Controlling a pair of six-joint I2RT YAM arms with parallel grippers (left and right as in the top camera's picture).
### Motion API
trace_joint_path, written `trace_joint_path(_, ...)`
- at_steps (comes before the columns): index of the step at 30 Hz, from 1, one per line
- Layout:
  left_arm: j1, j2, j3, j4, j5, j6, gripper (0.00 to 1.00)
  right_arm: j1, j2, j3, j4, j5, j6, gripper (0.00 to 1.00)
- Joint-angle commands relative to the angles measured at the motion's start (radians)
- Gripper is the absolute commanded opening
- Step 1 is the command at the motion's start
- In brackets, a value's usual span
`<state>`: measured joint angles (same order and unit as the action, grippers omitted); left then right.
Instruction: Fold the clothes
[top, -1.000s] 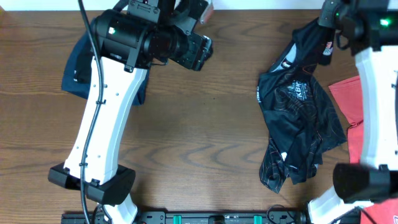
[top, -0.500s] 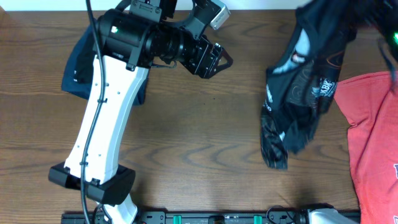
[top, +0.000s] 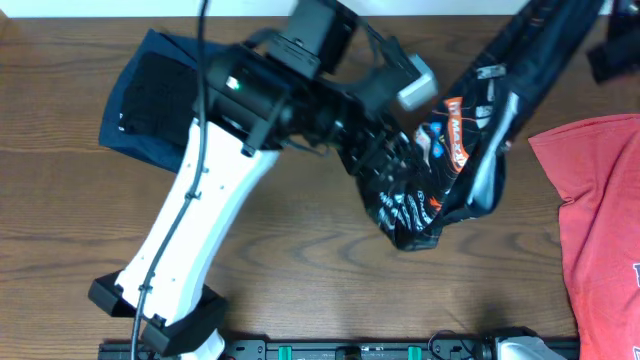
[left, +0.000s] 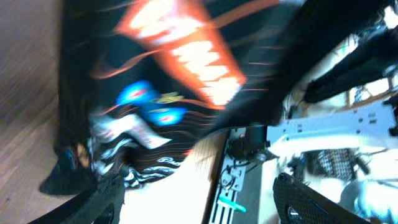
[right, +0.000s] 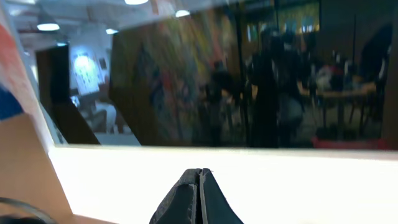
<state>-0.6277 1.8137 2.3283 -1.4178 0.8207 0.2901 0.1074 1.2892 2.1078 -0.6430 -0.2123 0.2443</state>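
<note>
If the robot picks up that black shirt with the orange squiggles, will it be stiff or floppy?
Probably floppy: the black jersey hangs in a long drooping band and crumples at its low end. It is likely light too, since the cloth falls in thin soft folds. I'd guess it would slide and bunch up rather than keep its shape.

The black zip jersey with orange-white lines (top: 455, 150) is cut off by the overhead view's top edge, so its upper end and the gripper that holds it are not shown. Its lettering is smeared beyond reading in the left wrist view, where the left gripper (left: 202, 202) is clipped to two fingertips. Left of the jersey, a folded navy garment (top: 125, 105) is partly covered by the white left arm (top: 185, 230). Right of the jersey, a red T-shirt (top: 590, 220) is cropped by the frame. The jersey is pinched in the right gripper (right: 200, 183).
</note>
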Motion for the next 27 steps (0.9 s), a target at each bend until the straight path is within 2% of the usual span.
trace_joint_path(1, -0.061, -0.071, -0.010, -0.006, -0.200, -0.019, 0.78, 0.019, 0.016, 0.000, 0.003, -0.005, -0.013, 0.01)
trace_joint_path(4, -0.126, -0.113, -0.010, -0.008, -0.379, -0.068, 0.78, 0.029, 0.020, 0.000, 0.004, 0.024, -0.004, 0.01)
trace_joint_path(9, -0.204, -0.131, -0.011, -0.022, -0.518, -0.118, 0.78, 0.032, 0.018, 0.000, 0.008, 0.169, 0.055, 0.01)
trace_joint_path(15, -0.251, -0.097, -0.061, 0.048, -0.520, -0.154, 0.78, 0.048, 0.018, 0.000, 0.008, 0.211, 0.089, 0.01)
trace_joint_path(27, -0.266, -0.068, -0.306, 0.370, -0.602, -0.173, 0.80, 0.064, -0.010, 0.000, 0.021, 0.212, 0.092, 0.01)
